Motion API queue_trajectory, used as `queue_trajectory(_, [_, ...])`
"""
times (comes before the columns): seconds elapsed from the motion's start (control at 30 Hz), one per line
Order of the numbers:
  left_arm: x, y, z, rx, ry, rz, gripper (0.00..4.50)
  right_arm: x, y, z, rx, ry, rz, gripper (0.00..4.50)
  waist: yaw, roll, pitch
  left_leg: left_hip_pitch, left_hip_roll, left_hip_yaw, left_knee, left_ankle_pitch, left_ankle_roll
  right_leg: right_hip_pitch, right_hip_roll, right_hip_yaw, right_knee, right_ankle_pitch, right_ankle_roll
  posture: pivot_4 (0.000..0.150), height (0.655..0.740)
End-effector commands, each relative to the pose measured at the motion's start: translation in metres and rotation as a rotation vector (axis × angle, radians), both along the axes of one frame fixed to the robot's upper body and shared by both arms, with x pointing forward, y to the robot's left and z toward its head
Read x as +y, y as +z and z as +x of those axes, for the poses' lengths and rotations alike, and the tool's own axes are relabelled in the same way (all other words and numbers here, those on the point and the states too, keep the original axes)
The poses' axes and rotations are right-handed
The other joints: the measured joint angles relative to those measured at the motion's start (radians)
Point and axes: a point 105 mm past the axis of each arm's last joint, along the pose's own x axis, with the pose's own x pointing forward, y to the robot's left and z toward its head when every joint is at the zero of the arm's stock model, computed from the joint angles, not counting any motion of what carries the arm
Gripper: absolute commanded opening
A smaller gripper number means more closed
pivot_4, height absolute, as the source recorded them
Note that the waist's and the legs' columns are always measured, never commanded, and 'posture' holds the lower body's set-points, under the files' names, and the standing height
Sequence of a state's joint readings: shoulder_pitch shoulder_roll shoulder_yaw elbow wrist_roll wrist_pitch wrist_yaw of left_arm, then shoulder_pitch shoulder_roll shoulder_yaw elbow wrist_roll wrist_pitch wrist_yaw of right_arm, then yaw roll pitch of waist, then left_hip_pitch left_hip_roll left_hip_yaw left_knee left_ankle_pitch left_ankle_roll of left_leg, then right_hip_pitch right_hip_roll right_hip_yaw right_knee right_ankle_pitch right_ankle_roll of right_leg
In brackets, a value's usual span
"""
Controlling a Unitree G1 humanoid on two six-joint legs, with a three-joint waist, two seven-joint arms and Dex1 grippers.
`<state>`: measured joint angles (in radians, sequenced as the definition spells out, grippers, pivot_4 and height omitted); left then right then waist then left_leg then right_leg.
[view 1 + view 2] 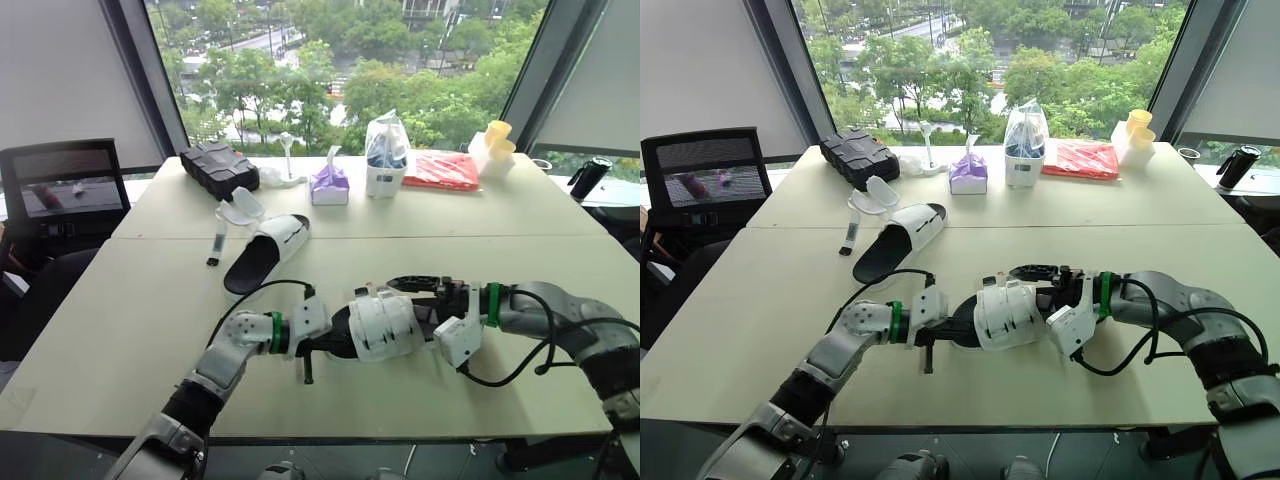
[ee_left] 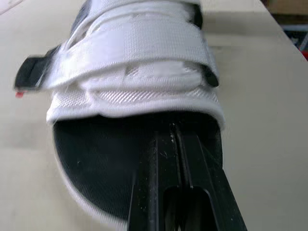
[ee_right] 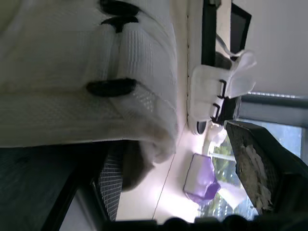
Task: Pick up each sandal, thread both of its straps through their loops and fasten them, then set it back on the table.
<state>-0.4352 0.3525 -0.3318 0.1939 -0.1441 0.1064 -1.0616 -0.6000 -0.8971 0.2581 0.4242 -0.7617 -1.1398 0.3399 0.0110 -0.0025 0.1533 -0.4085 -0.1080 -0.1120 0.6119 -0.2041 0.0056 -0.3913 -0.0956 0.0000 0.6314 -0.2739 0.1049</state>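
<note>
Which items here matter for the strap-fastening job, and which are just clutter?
Job:
near sandal
far sandal, straps undone

Clutter:
black case
purple tissue pack
clear plastic bag
red packet
yellow containers
black flask

The near sandal (image 1: 385, 327) has a white woven upper, white straps, black loops and a black textured footbed. The far sandal (image 1: 265, 252) is likewise white over black. The desk (image 1: 500, 215) is pale cream. On it sit a black ribbed case (image 1: 218, 167), a purple tissue pack (image 1: 329, 185), a red packet (image 1: 441, 170) and yellow cups (image 1: 498, 133).
</note>
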Motion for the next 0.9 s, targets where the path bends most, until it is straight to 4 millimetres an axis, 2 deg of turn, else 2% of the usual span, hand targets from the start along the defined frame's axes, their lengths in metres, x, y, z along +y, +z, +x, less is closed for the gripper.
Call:
queue_trajectory(0.03, [0.026, 0.002, 0.002, 0.077, 0.111, 0.002, 0.0, 0.01, 0.001, -0.002, -0.028, 0.09, 0.009, 3.52, -0.007, 0.001, 0.001, 0.0, 0.0, 0.0, -0.001, 0.0, 0.0, -0.001, 0.0, 0.0, 0.001, 0.0, 0.0, 0.15, 0.74])
queue_trajectory(0.17, [0.045, 0.021, 0.0, 0.106, 0.188, -0.049, 0.0, 0.022, -0.004, -0.004, -0.029, 0.171, 0.006, 3.52, -0.024, 0.002, 0.009, 0.0, 0.001, 0.0, -0.004, 0.003, -0.004, -0.004, 0.001, 0.001, 0.004, -0.002, -0.003, 0.15, 0.74])
queue_trajectory(0.37, [0.06, 0.035, 0.003, 0.105, 0.271, -0.075, 0.0, 0.038, -0.003, 0.004, -0.053, 0.226, 0.011, 3.52, -0.024, 0.0, 0.015, 0.0, 0.001, 0.0, -0.002, 0.004, -0.005, -0.005, 0.002, 0.002, 0.008, -0.002, -0.004, 0.15, 0.74])
queue_trajectory(0.47, [0.061, 0.035, 0.005, 0.099, 0.288, -0.071, 0.0, 0.042, -0.004, 0.007, -0.058, 0.244, 0.007, 2.65, -0.024, -0.001, 0.017, 0.0, 0.001, 0.0, -0.001, 0.004, -0.006, -0.006, 0.002, 0.003, 0.012, -0.003, -0.005, 0.15, 0.74])
queue_trajectory(0.63, [0.061, 0.037, 0.007, 0.089, 0.301, -0.079, 0.0, 0.046, -0.003, 0.01, -0.069, 0.272, -0.006, 0.19, -0.023, -0.002, 0.019, 0.0, 0.0, 0.0, -0.002, 0.006, -0.008, -0.009, 0.002, 0.004, 0.016, -0.003, -0.006, 0.15, 0.74])
queue_trajectory(0.77, [0.059, 0.04, 0.012, 0.075, 0.314, -0.092, 0.0, 0.039, -0.004, 0.011, -0.069, 0.266, -0.017, 0.09, -0.024, -0.002, 0.02, 0.0, 0.0, 0.0, -0.002, 0.007, -0.01, -0.009, 0.003, 0.004, 0.016, -0.003, -0.006, 0.15, 0.74])
queue_trajectory(0.83, [0.067, 0.045, 0.016, 0.053, 0.339, -0.112, 0.0, 0.03, 0.005, 0.024, -0.074, 0.151, 0.054, 0.09, -0.023, -0.002, 0.02, 0.0, 0.001, 0.0, -0.002, 0.007, -0.01, -0.009, 0.003, 0.004, 0.017, -0.003, -0.006, 0.15, 0.74])
queue_trajectory(0.9, [0.071, 0.045, 0.018, 0.041, 0.356, -0.116, 0.0, 0.022, 0.022, 0.044, -0.092, -0.01, 0.165, 0.09, -0.023, -0.003, 0.021, 0.0, 0.001, 0.0, -0.002, 0.007, -0.01, -0.009, 0.003, 0.004, 0.017, -0.003, -0.006, 0.15, 0.74])
